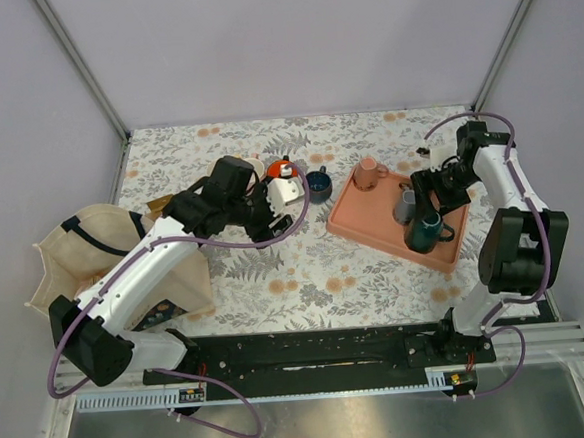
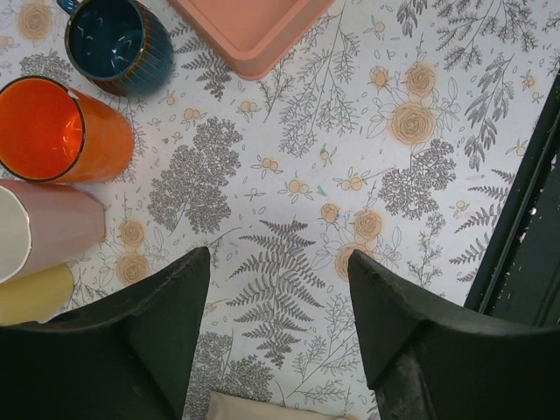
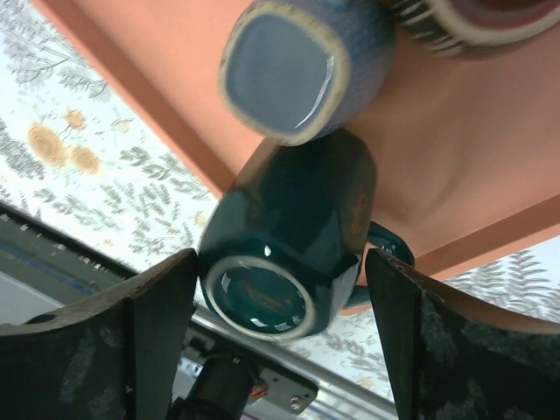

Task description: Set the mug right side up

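A dark teal mug [image 1: 425, 232] stands upside down, base up, at the near corner of the salmon tray [image 1: 372, 220]. In the right wrist view its base ring faces the camera [image 3: 284, 249]. My right gripper [image 1: 436, 199] is open, with a finger on each side of the mug [image 3: 280, 262]; both fingers are close to it. A grey-blue mug [image 3: 297, 61] also stands upside down next to it [image 1: 404, 206]. My left gripper [image 1: 272, 215] is open and empty over bare tablecloth [image 2: 278, 262].
A pink mug [image 1: 368, 173] stands at the tray's far corner. Left of the tray are a blue mug [image 2: 118, 39], an orange cup [image 2: 52, 131] and a pink-and-white cup [image 2: 44, 232]. A cream bag [image 1: 84, 249] lies at the left. The black rail [image 1: 311, 353] runs along the near edge.
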`<state>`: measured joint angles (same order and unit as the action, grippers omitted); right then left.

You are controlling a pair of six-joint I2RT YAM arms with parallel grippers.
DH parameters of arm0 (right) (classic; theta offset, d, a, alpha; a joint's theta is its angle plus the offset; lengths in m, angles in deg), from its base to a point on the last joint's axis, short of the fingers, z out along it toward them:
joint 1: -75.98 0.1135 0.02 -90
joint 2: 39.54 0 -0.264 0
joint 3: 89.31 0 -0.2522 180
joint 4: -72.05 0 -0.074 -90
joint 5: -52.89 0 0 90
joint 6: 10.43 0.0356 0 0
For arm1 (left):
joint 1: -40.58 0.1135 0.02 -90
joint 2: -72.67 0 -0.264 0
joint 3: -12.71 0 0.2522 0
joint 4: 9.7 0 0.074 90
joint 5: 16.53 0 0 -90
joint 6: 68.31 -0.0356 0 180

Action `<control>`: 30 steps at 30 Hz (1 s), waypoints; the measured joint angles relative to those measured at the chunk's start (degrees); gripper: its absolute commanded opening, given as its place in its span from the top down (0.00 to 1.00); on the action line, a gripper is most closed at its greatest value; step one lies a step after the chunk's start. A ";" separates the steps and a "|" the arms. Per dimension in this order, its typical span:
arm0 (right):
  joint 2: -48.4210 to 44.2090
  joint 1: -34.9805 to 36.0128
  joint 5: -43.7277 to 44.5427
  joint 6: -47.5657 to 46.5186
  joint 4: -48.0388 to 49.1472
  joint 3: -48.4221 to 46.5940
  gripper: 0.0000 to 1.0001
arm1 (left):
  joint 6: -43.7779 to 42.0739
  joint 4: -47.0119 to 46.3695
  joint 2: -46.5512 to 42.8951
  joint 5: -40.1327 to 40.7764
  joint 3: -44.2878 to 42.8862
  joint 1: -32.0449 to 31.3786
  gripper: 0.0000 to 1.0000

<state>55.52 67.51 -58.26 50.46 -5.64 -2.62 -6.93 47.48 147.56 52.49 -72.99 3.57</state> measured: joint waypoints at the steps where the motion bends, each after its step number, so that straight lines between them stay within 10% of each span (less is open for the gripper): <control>1: 0.28 -0.07 -0.96 0.48 -0.83 0.00 0.09 | 0.04 -0.02 0.13 -0.02 -0.17 0.00 0.32; 17: -15.28 -4.26 -9.46 -35.78 -11.34 6.43 0.11 | -0.44 1.03 0.48 0.07 -1.42 0.00 0.32; 30: -8.81 -7.10 -8.48 -49.99 -4.76 14.12 0.20 | -0.31 1.33 0.48 1.16 -1.42 0.00 0.32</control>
<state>46.72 60.41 -66.74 0.48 -10.40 11.50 -7.24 48.82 148.04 53.65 -74.41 3.57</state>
